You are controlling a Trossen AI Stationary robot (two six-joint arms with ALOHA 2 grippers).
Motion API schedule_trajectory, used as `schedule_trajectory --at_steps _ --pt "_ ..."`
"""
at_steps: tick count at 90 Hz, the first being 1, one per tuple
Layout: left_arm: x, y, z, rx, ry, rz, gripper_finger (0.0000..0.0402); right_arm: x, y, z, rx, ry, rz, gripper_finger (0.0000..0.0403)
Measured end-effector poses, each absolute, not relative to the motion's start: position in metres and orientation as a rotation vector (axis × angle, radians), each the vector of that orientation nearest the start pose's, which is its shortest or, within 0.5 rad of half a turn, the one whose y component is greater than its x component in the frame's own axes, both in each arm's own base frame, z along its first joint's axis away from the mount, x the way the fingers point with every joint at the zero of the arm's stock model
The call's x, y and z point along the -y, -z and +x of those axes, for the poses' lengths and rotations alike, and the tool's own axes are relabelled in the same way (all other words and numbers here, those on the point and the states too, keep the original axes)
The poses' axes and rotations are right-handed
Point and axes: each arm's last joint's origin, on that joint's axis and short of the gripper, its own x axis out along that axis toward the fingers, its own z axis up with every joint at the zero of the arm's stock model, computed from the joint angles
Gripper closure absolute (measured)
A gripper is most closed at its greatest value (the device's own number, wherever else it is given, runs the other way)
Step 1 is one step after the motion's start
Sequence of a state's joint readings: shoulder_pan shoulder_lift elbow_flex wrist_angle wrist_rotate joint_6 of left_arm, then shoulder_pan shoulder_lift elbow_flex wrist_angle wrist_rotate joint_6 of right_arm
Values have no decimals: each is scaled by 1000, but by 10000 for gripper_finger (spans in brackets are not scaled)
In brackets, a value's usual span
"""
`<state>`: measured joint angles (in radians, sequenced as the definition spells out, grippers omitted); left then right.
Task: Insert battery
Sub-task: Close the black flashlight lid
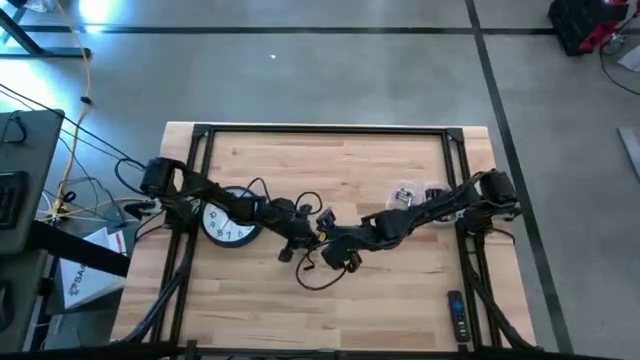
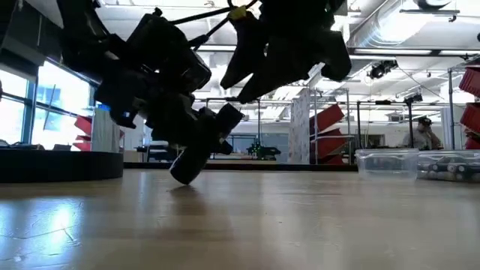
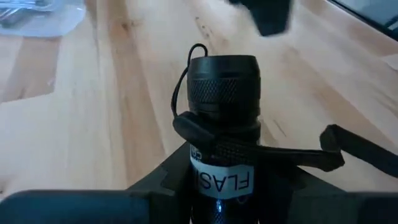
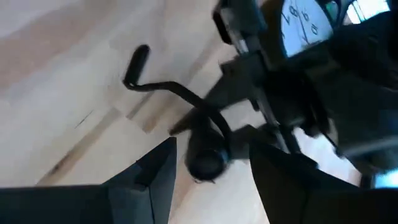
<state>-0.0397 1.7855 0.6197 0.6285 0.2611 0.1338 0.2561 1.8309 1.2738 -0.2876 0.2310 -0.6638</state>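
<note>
While tilted, left gripper [image 1: 287,250] around flashlight [image 3: 222,112]

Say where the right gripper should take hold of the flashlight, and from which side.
Probably the knurled tail end: the left gripper already clamps the flashlight around its labelled barrel, leaving only that end free. Come from ahead, along its axis; the right gripper sits open there. Avoid the lanyard.

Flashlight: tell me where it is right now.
The flashlight is clamped in the left gripper near the table's middle in the high view, just right of the clock, with the right gripper close beside it.
</note>
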Motion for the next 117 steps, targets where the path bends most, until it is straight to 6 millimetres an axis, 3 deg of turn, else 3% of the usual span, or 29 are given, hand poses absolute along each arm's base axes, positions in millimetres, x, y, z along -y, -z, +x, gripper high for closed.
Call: schedule_trajectory --at_steps 33,54,80,117 --pt "19 -111 310 -515 324 71 302 -82 -188 388 -840 -329 -817 234" --pt "19 -111 310 -513 327 77 302 -82 -188 389 -842 -296 -819 256" --pt "19 -111 310 -506 317 80 302 -79 -188 388 -862 -259 -726 322" --pt "15 -113 311 -489 184 186 302 -71 -187 388 -905 -57 -508 322"
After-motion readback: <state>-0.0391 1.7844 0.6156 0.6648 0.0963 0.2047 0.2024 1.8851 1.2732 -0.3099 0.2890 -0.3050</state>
